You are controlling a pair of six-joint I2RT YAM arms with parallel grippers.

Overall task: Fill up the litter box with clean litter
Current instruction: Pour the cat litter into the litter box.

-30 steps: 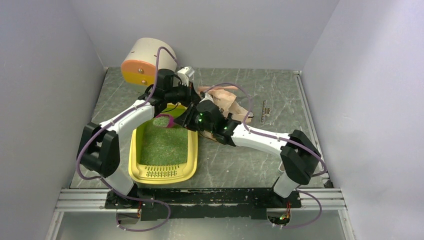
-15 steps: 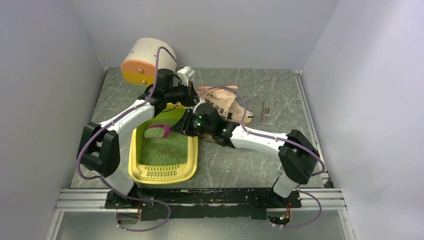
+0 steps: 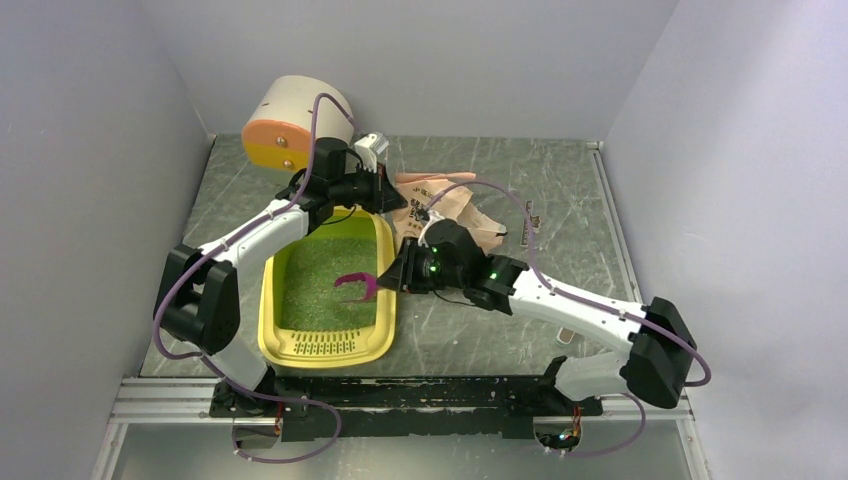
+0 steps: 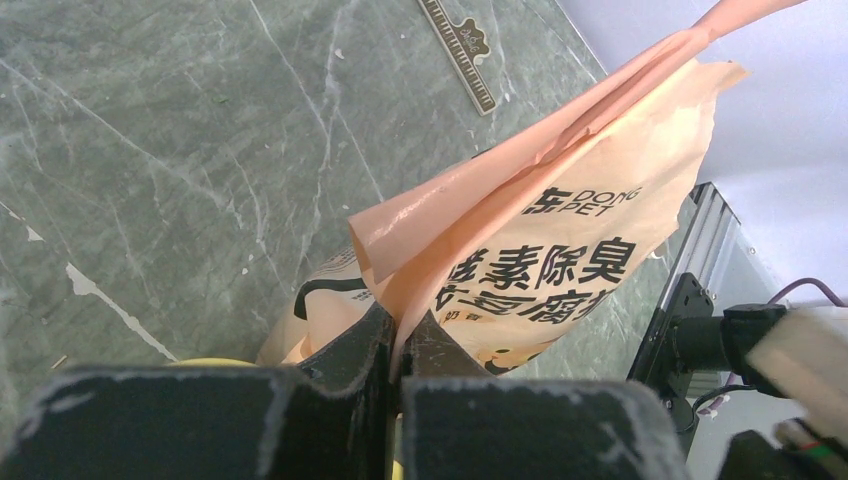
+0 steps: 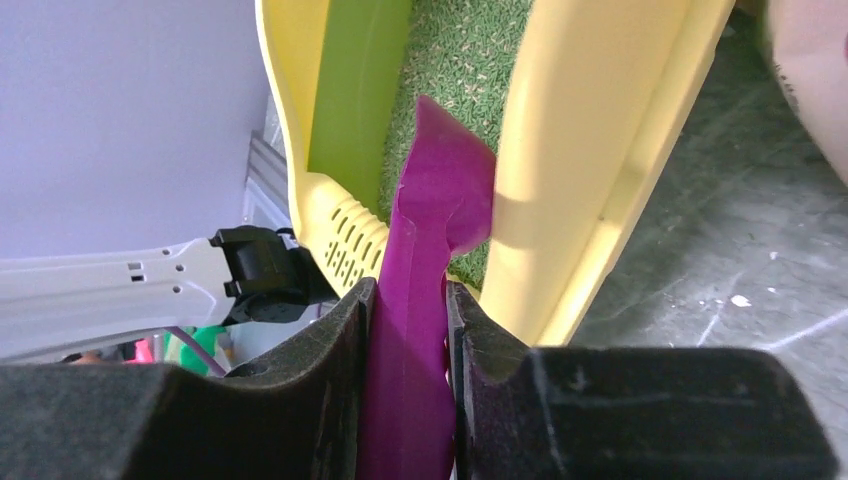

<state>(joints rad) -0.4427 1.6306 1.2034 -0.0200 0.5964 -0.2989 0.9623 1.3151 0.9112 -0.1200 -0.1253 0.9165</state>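
The litter box point(image 3: 268, 310) is sitting on the table point(image 3: 520, 320) in front of the left arm, with its grille end facing the arm bases. The clean litter point(image 3: 325, 275) is already covering its floor. The magenta scoop point(image 3: 357, 285) is reaching in over the box's right rim, above the litter. It is turned on edge, so it is probably carrying nothing. The right gripper point(image 3: 392, 282) is pinching the scoop's handle from just outside that rim, which lets the bowl work inside while the fingers stay clear of the granules. Beyond the far end of the box, the left gripper point(image 4: 395, 340) is pressing its jaws together on the top edge of the pink-beige bag point(image 4: 560, 230). This is likely holding the bag's mouth up for dipping. The white cylinder point(image 3: 290, 125) is standing apart in the far left corner.
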